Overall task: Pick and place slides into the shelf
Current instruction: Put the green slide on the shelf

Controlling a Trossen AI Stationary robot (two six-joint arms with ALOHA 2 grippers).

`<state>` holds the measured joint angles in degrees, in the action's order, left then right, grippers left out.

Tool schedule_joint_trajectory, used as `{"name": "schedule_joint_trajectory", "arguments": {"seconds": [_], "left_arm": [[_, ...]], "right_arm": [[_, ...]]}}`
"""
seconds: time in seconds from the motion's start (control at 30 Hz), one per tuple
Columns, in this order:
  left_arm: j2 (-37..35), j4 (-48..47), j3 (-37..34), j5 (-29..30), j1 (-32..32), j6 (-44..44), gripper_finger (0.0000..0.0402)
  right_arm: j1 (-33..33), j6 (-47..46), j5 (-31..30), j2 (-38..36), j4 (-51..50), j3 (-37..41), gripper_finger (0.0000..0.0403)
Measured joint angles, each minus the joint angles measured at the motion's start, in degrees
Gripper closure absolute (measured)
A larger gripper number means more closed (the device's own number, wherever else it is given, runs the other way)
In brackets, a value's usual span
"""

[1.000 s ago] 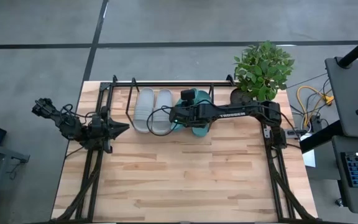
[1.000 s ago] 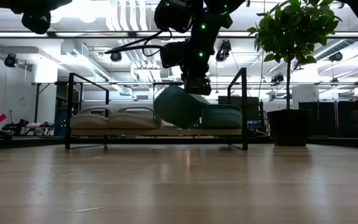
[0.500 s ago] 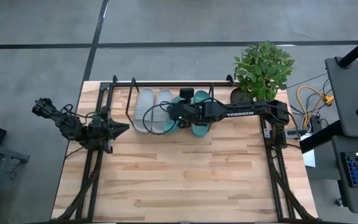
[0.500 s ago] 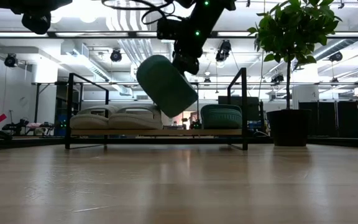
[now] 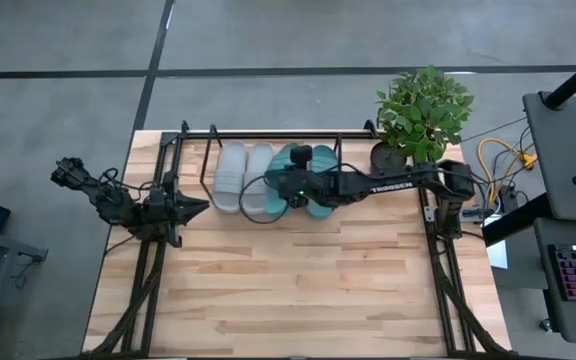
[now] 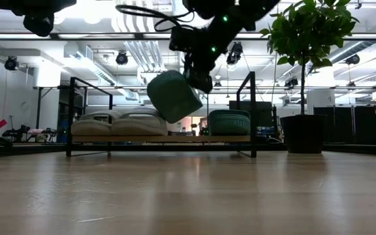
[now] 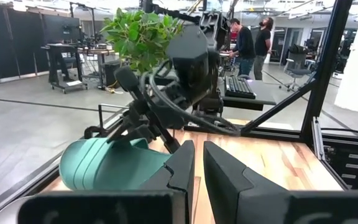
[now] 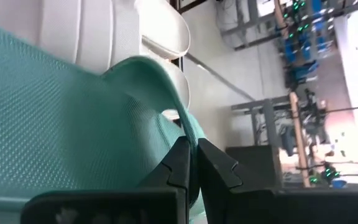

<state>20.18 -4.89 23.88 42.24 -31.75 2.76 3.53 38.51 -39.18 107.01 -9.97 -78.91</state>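
Two light grey slides (image 5: pixel 243 178) lie side by side on the left of the shelf (image 5: pixel 208 160), a black rod rack at the table's far edge. One teal slide (image 6: pixel 231 122) rests flat on the shelf's right part. A second teal slide (image 6: pixel 173 96) hangs tilted above the shelf's middle, with my right gripper (image 6: pixel 198 81) shut on it. My left gripper (image 5: pixel 200 206) waits shut at the table's left side, level, touching nothing. My right gripper pinches the teal slide's strap at its curved edge (image 8: pixel 185 127) between the two fingers. The fingers slant down from the table's right side. The slide hangs below them to the left, tilted, lifted clear of the shelf and of the other slides.
A potted plant (image 5: pixel 423 112) stands at the far right corner beside the shelf's right end. The shelf's upright end loops (image 6: pixel 254 111) rise on both sides of the slides. Bare wood table (image 5: pixel 298 280) stretches toward the near edge. People stand in the room beyond the table.
My right gripper has risen with the teal slide a little higher above the shelf's base. It has tipped and rolled, so the slide has turned and now hangs more steeply tilted. It stays shut on the slide.
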Motion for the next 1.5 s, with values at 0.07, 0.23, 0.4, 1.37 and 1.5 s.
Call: {"name": "schedule_joint_trajectory", "arguments": {"seconds": [0.07,0.23,0.4,1.37,1.5], "left_arm": [[0.0,0.0,0.0,0.0,0.0,0.0,0.0382],[0.0,0.0,-0.1,0.1,0.0,0.0,0.0382],[-0.1,0.2,-0.1,0.0,0.0,-0.1,0.0382],[-0.1,0.4,-0.2,0.1,0.0,-0.2,0.0382],[-0.1,0.4,-0.2,0.1,0.0,-0.2,0.0382]], "right_arm": [[0.0,1.9,-0.8,-0.8,3.0,2.9,0.0392],[0.2,2.1,0.2,-4.0,5.5,7.7,0.0392],[0.8,-1.2,1.1,-5.9,6.0,10.6,0.0392],[1.9,0.5,3.8,-5.9,25.9,18.8,0.0392],[2.2,-1.3,4.6,-5.6,25.4,19.0,0.0392]]}}
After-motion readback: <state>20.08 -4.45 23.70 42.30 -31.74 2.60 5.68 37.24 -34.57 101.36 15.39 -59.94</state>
